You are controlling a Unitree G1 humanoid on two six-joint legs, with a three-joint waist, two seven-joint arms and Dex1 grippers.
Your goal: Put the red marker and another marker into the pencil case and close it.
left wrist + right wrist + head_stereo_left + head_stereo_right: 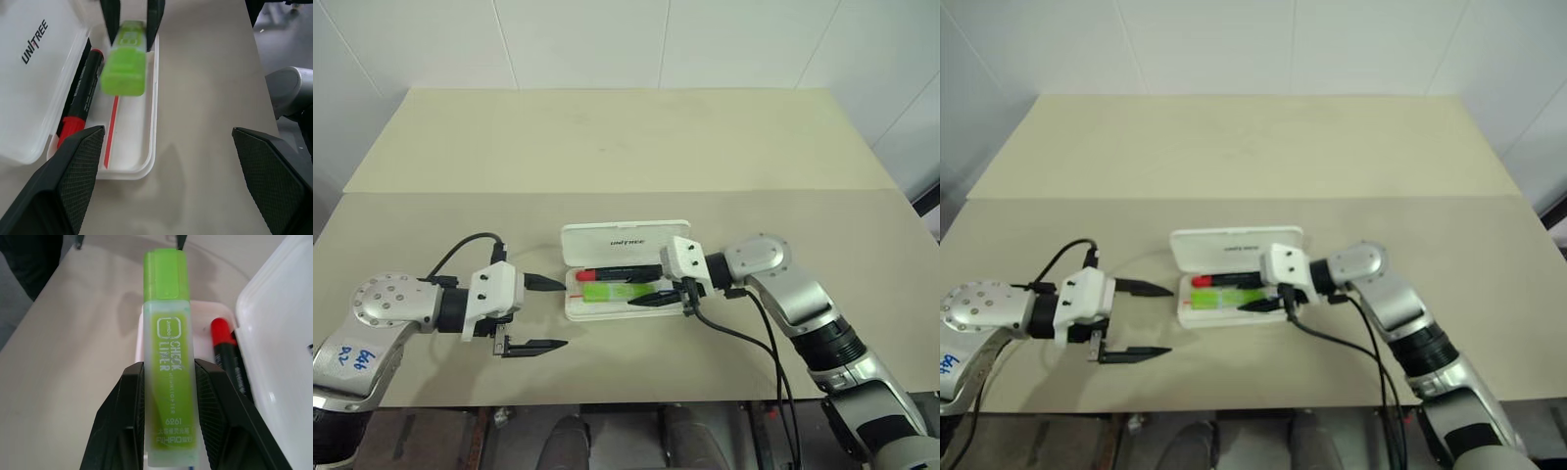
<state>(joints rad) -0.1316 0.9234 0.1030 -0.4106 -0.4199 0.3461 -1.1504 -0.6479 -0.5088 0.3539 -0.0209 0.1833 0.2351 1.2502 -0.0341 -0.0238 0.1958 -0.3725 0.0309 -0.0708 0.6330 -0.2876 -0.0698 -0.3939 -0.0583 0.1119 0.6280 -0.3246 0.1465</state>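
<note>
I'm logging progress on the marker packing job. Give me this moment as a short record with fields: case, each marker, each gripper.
pencil case: open on the table, lid raised
red marker: lying in the case tray, along the lid side
green marker: clamped in the right gripper, over the tray
right gripper: shut on the green marker
left gripper: open, holding nothing, beside the case
steps left: release green marker, close lid

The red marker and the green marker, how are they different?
The red marker is slim and black with a red cap; the green marker is chunky and lime all over. The red marker lies free in the pencil case; the green marker is pinched by the right gripper. Both are over the open case.
</note>
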